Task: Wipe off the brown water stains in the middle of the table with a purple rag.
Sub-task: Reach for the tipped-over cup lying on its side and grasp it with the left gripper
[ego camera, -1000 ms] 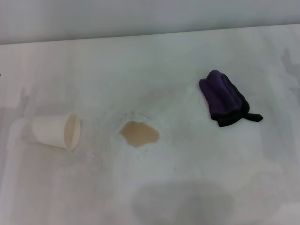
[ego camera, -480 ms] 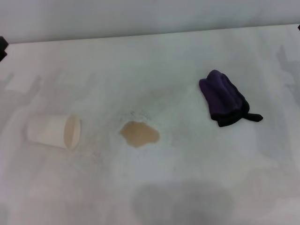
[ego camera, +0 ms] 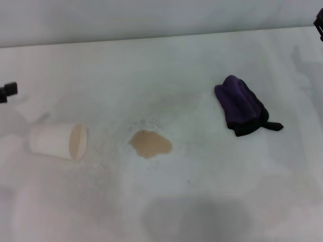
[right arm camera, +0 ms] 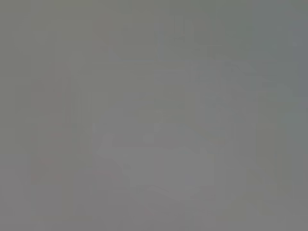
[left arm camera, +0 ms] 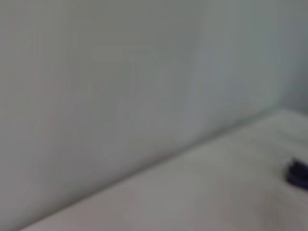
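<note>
My left gripper point(ego camera: 8, 92) and right gripper point(ego camera: 318, 21) had edged into view, fingers' state unclear; purple rag point(ego camera: 241, 106) lay untouched, brown water stains point(ego camera: 150, 143) unwiped on the tabletop point(ego camera: 166, 65).

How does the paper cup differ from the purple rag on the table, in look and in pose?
The paper cup is cream, stiff and smooth; the purple rag is dark purple with black edging, soft and bunched. The cup lies on its side with its open mouth toward the brown stain; the rag sits in a heap with a short black tail sticking out. The cup is left of the stain, the rag right. Both rest on the white table, untouched.
</note>
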Robot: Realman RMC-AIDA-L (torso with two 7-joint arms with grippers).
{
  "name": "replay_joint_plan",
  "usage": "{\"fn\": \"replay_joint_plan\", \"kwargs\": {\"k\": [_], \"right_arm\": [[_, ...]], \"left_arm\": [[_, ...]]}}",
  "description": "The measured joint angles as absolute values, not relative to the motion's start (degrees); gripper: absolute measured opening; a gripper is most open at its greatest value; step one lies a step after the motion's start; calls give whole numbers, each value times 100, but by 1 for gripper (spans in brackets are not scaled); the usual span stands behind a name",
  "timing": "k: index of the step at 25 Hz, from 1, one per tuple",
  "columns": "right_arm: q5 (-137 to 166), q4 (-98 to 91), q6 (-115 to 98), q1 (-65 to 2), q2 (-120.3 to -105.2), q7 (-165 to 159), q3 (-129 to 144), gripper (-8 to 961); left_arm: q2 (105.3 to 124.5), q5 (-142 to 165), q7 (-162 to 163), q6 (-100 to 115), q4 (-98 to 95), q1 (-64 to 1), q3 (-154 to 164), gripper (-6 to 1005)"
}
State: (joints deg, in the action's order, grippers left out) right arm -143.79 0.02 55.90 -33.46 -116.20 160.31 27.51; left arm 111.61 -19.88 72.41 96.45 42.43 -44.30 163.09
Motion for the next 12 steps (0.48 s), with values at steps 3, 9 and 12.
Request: {"fn": "replay_joint_plan", "kwargs": {"k": [3,9,12], "right_arm": [[-14379,1,5559,-3420,-11620,16029,2750,827],[-14378,52,5542,-3574,-11620,16027,2743,826],[-14396,68,5538,-3616,-11619,16026,2694,827]], "left_arm": [[11125,-1099,7235,10113,4808,-4922,16317,888],[11019,837,7172,10301,5259,-5893,16326,888],[11080,1393,6938,10310,5356,-6293,16326,888]]}}
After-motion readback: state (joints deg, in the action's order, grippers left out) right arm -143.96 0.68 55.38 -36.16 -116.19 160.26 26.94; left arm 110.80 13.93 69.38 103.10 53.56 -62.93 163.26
